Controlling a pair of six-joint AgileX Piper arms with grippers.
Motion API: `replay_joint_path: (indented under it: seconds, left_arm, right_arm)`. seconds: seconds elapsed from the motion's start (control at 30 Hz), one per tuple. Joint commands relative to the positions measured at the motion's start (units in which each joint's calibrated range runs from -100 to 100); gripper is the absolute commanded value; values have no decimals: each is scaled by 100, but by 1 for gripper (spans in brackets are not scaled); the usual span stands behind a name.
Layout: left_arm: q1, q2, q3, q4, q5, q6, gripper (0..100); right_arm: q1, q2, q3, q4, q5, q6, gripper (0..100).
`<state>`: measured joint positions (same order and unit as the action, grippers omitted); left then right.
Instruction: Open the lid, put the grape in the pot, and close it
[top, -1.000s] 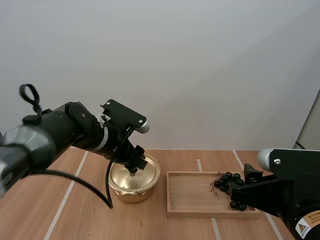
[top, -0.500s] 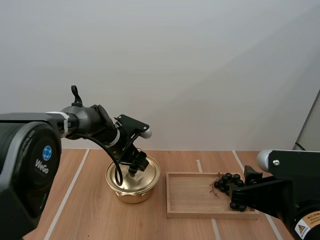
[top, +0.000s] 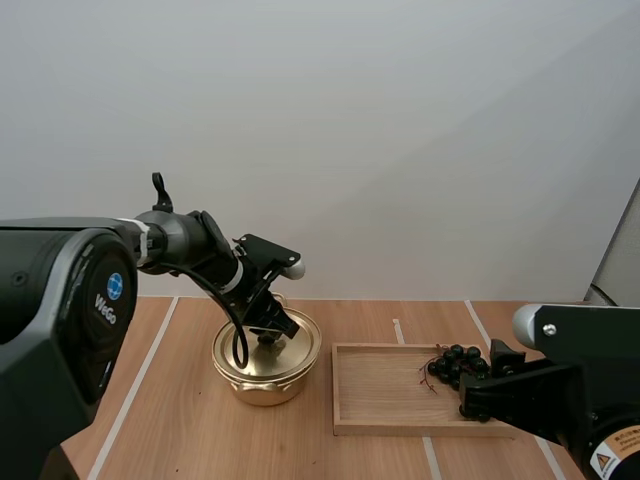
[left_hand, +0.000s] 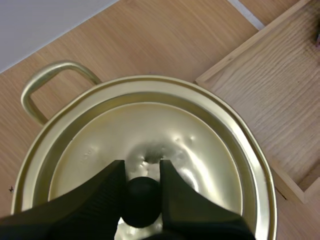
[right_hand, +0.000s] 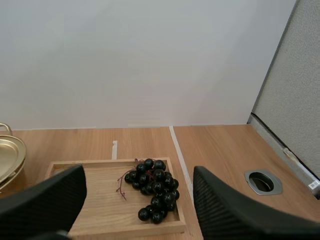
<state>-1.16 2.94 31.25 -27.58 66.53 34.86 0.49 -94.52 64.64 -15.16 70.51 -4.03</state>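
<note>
Left gripper (left_hand: 141, 172) is down on the pot, its two fingers pinching the black knob (left_hand: 142, 200) of the gold lid (left_hand: 200, 145). The left wrist view makes that pinch plain, while from the high view the gripper (top: 272, 328) just looks planted at the lid's centre. The lid sits seated on the pot (left_hand: 262, 170). Just beside the pot lies the wooden tray (top: 380, 395), and the grapes (top: 455, 364) rest in its end far from the pot. The right wrist view adds the right gripper (right_hand: 139, 175), fingers spread wide with nothing between them, hanging near the grapes (right_hand: 152, 190) but clear of them, well apart from the pot.
</note>
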Motion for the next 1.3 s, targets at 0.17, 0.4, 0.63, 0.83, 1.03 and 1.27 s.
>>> replay_joint_path:
  seconds: [0.17,0.4,0.63,0.83,1.03,1.27]
  left_arm:
    - [-20,-1311,-274,-80,451,-74,0]
    - [-20,-3027,-563,-103,1103,-74,0]
    - [-20,-4588,-908,-90,1136,-74,0]
    - [-20,-5235,-1151,78,1199,-74,0]
    - [-20,-5496,-1265,637,1284,-267,0]
    - [-20,-5495,-1271,941,1297,-491,0]
  right_arm:
    - [-22,809,-64,-1322,-83,502,100]
    - [-22,2600,-74,-1541,-1355,973,100]
    - [-22,4641,-334,-2058,-2437,1363,100]
    - [-22,6193,-632,-2260,-2901,1522,100]
    - [-298,7259,-648,-2447,-3582,1522,100]
    - [-620,7908,-648,-2583,-4326,1188,100]
